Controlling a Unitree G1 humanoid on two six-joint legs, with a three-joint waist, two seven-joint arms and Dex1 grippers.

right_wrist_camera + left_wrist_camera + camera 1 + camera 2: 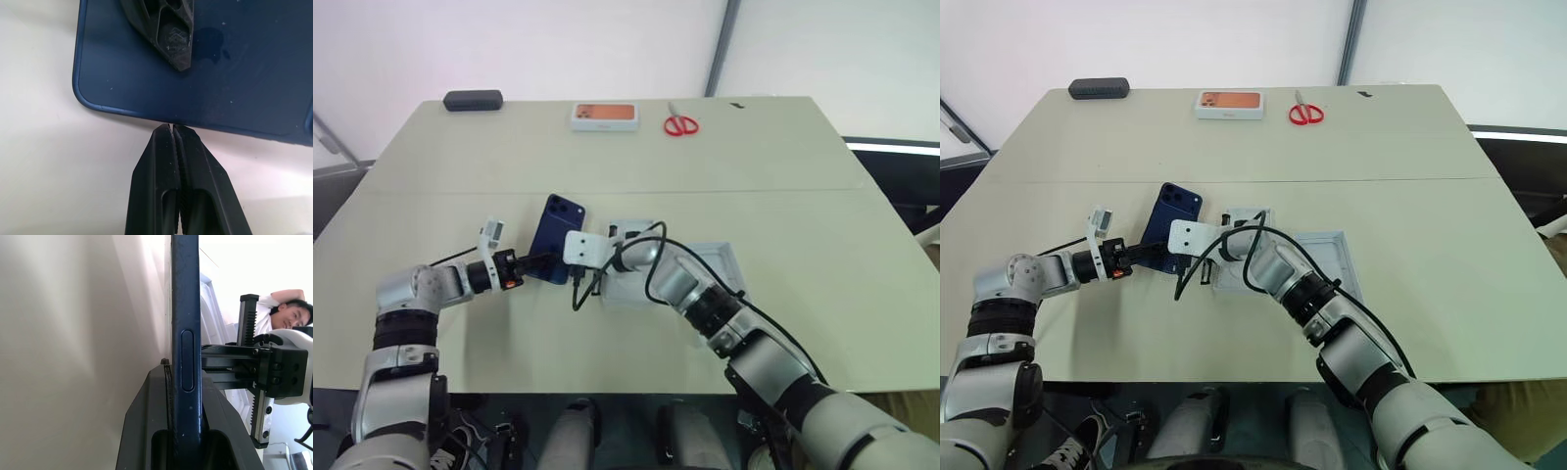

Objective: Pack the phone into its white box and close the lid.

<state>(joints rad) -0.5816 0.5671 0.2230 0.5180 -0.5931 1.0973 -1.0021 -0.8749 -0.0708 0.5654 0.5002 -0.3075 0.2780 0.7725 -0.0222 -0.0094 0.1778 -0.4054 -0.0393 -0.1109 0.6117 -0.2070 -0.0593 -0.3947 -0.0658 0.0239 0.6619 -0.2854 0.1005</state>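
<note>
Glossy navy phone (pixel 557 238) tilted off the table, beside white box (pixel 628 257) and lid (pixel 722 262)

Silver-grey jointed arms with black bands, black looping cable, white wrist brackets, black ribbed gripper fingers (pixel 195 171).

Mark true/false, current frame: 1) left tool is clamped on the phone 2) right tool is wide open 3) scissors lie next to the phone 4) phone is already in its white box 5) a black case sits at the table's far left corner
1) True: the left tool grips the phone by its edge.
2) False: the right tool is shut, its tips at the phone's rim.
3) False: the red scissors lie at the table's far edge, well away from the phone.
4) False: the white box sits on the table beside the phone, which is tilted up off it.
5) True: the black case is there.
</note>
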